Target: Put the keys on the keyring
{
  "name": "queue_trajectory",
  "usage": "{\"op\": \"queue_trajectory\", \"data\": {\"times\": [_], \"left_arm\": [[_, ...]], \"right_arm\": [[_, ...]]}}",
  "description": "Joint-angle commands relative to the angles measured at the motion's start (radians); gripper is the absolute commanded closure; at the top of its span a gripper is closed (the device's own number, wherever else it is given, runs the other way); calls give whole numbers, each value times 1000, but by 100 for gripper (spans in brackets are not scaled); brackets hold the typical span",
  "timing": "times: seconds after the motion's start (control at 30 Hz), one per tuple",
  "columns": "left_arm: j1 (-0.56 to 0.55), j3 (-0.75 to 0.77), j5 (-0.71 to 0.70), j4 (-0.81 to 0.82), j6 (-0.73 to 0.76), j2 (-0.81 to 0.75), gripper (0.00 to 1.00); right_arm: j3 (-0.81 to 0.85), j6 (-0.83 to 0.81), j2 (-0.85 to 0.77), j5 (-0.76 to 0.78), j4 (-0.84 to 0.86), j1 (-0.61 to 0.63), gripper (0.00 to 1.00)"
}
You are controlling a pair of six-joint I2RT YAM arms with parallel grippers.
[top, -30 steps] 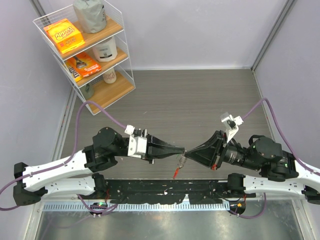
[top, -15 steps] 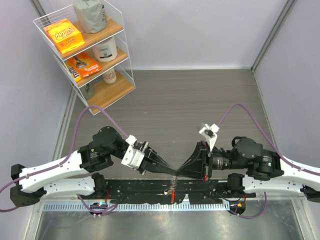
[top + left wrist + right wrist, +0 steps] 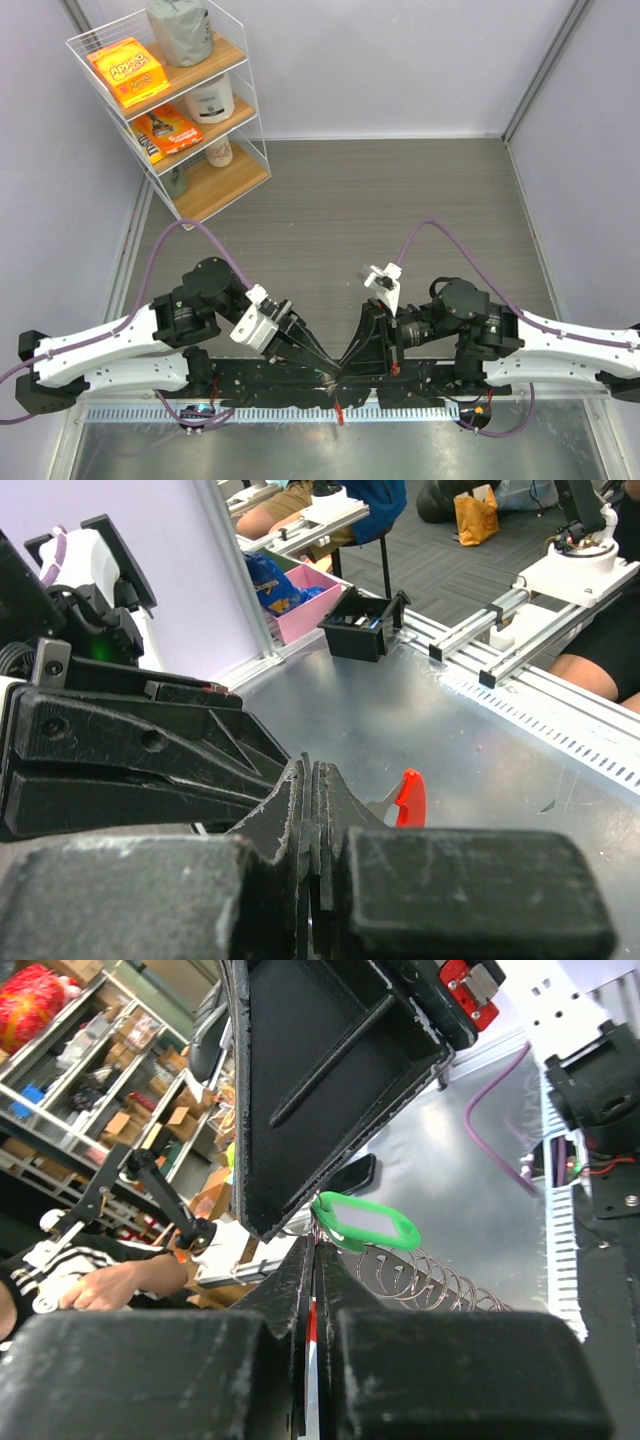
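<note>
My left gripper [image 3: 328, 367] and right gripper [image 3: 343, 367] meet tip to tip over the table's near edge, both shut. The keyring hangs from where they meet: silvery chain [image 3: 328, 380] and below it a key's red head [image 3: 340, 408]. In the left wrist view the shut fingertips of the left gripper [image 3: 315, 770] hide the pinch, and the red head [image 3: 408, 798] shows just beyond. In the right wrist view the right gripper [image 3: 315, 1245] is shut on a thin part of the bunch. The green key head [image 3: 365, 1222] and chain [image 3: 430, 1278] hang beside it. The yellow key is hidden.
A white wire shelf rack [image 3: 165, 100] with boxes and bottles stands at the back left. A black rail [image 3: 270, 380] runs along the near edge, with a metal sheet [image 3: 300, 450] in front. Grey walls close both sides.
Both grippers have moved together toward the near edge and a little left, still tip to tip, carrying the chain and red key head with them.
</note>
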Motion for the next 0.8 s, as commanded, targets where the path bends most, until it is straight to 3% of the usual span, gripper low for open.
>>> {"op": "queue_trajectory", "data": {"times": [0.0, 0.1, 0.4, 0.67, 0.77], "left_arm": [[1, -3, -41, 38, 26, -6, 100], [1, 10, -46, 26, 35, 6, 100], [1, 56, -108, 18, 39, 67, 100], [2, 106, -292, 40, -54, 79, 55], [2, 130, -372, 35, -122, 66, 48]], "right_arm": [[-48, 87, 43, -141, 255, 2, 95], [-76, 128, 74, -175, 392, 2, 95], [-91, 162, 83, -198, 526, 3, 95], [-97, 129, 13, -169, 535, 2, 94], [-101, 107, -12, -145, 536, 2, 95]]}}
